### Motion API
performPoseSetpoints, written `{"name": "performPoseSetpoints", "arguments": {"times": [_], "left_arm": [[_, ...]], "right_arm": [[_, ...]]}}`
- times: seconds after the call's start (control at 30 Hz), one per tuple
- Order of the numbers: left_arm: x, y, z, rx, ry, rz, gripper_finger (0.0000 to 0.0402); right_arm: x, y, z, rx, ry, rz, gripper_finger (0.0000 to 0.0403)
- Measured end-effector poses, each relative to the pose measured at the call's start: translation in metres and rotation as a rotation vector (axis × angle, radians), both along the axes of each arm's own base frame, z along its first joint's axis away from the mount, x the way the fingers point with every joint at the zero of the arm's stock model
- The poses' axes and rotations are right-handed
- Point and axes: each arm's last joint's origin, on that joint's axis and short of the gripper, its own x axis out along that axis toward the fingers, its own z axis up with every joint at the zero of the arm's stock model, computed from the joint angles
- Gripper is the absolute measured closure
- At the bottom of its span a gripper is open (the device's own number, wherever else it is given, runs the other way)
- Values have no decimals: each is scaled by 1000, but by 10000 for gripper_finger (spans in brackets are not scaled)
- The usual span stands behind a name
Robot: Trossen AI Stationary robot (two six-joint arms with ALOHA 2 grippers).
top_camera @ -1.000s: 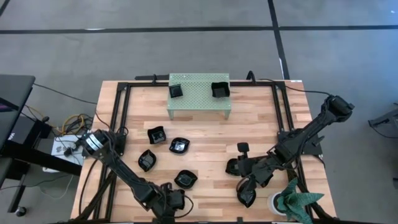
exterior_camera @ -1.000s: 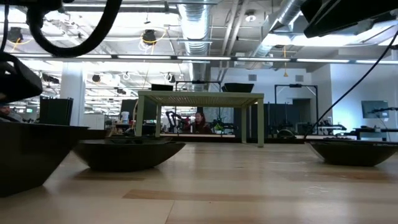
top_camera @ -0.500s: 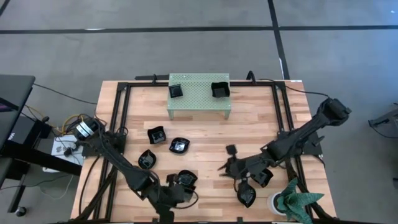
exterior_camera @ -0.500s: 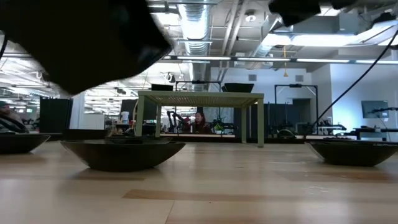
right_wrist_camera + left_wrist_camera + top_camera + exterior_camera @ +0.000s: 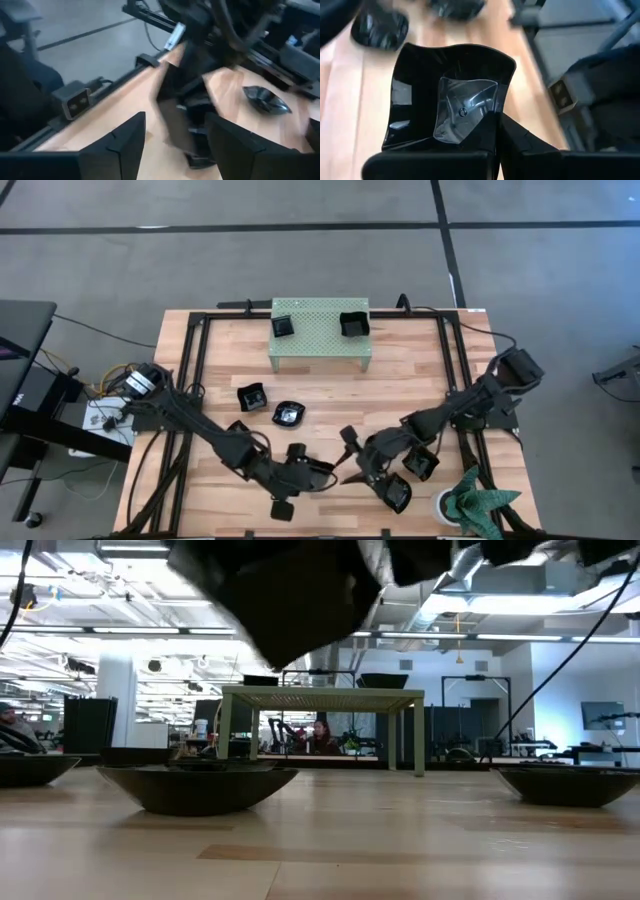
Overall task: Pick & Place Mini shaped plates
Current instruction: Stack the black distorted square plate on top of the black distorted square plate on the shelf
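Observation:
Small glossy black plates lie on the wooden table: three left of centre, two near the right arm, and two on top of the pale green stand. My left gripper reaches from the left to the near middle of the table and is shut on a square wavy-edged plate. My right gripper is open and faces the left gripper from the right, touching nothing. In the right wrist view the left gripper shows between the spread right fingers. My left gripper pinches the square plate's rim between its two fingers, one finger beside the hollow side. The plate stands out ahead of the fingers, tilted with its hollow toward the wrist camera. It is lifted clear of the table, a dark mass high in the low view.
A potted green plant stands at the near right corner. Black frame rails run along the table's sides. Plates rest on their bases in the low view. A person sits far behind the stand.
My left gripper moved from the near edge up and toward the table's middle, took hold of the square plate that lay near the near edge and lifted it clear. My right gripper travelled left toward the left gripper.

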Motion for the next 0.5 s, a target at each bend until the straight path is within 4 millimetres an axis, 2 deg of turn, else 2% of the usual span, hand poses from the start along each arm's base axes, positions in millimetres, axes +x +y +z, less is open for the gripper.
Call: {"name": "performPoseSetpoints", "arguments": {"times": [0.1, 0.3, 0.5], "left_arm": [[7, 3, 4, -19, -49, -29, 395], [15, 16, 5, -13, -48, -44, 395], [20, 21, 6, -5, -67, -128, 394]], "right_arm": [[8, -3, -1, 27, 13, -5, 205], [21, 0, 0, 130, 68, 145, 229], [29, -3, -9, 135, 102, 135, 265]]}}
